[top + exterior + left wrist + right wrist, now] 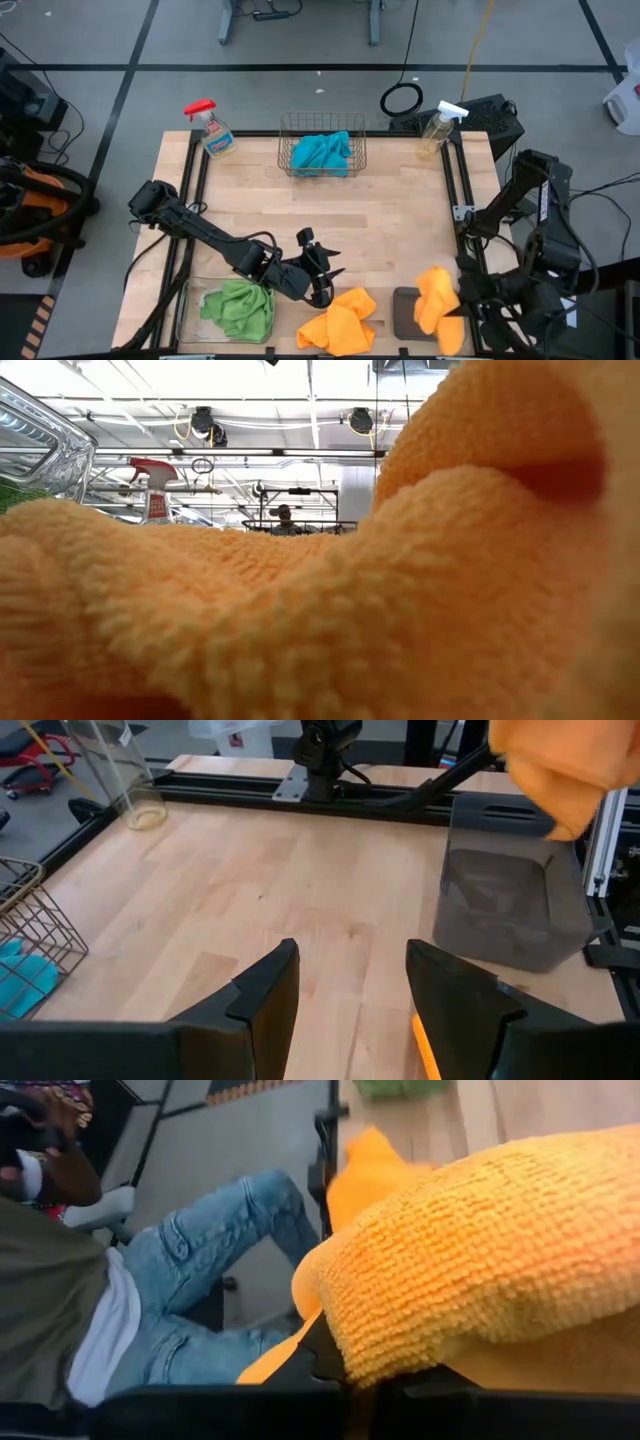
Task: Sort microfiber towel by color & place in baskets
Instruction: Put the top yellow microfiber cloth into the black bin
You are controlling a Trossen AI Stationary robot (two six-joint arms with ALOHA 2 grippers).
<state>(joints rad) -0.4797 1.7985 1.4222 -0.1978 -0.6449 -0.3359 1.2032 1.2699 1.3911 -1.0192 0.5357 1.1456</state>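
My right gripper [458, 305] is shut on a yellow-orange towel [436, 298] over the dark grey bin [405, 312] at the near right. A second yellow-orange towel [340, 322] lies crumpled on the table at the near edge and fills the low view [320, 610]. My left gripper [322, 278] hovers open just on its far-left side, touching nothing. A green towel lies in the clear bin [185, 300]. Teal-blue towels [322, 153] lie in the copper wire basket [322, 125] at the far middle. My right gripper holds the yellow-orange towel by a bunched part [400, 1330], coming from the table's right side. The cloth drapes over the fingers and hides the place of contact. The towel is lifted clear, and its lower end [560, 780] hangs above the dark grey bin [505, 910].
A red-capped spray bottle [212, 128] stands at the far left corner and a white-capped one [438, 130] stands at the far right. A seated person in jeans [180, 1300] shows beyond the near edge. Bare wood [390, 220] spans the middle.
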